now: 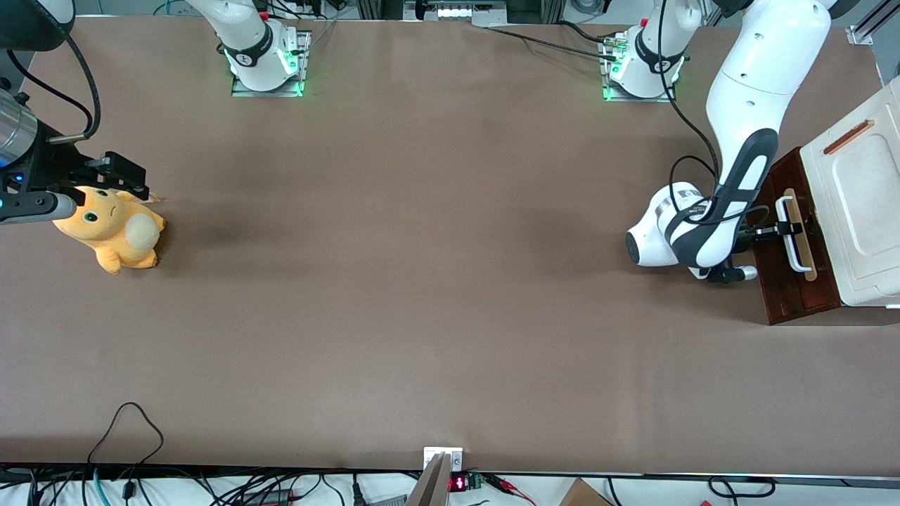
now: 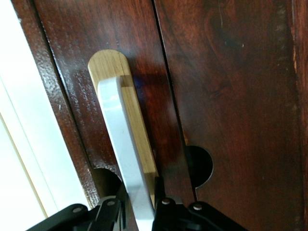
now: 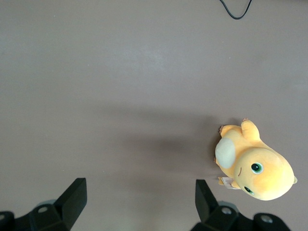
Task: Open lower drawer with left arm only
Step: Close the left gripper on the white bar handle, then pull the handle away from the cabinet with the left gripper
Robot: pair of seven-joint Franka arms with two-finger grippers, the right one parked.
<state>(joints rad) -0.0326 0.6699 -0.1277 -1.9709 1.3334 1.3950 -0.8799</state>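
Note:
The lower drawer (image 1: 798,295) shows a dark reddish-brown front (image 2: 144,38) at the working arm's end of the table. Its white bar handle (image 1: 795,247) (image 2: 118,130) sits on a pale wood strip (image 2: 108,60). The left arm (image 1: 745,91) reaches down to it, and its gripper (image 1: 787,229) (image 2: 141,190) straddles the bar. One black finger (image 2: 159,185) lies close against each side, so the gripper is shut on the handle. I cannot tell whether the drawer front stands out from the cabinet.
A white cabinet top (image 1: 861,204) with a short orange-brown strip (image 1: 847,137) sits above the drawer. A second dark wood panel (image 2: 231,96) adjoins the drawer front. An orange plush toy (image 1: 116,228) (image 3: 255,168) lies toward the parked arm's end.

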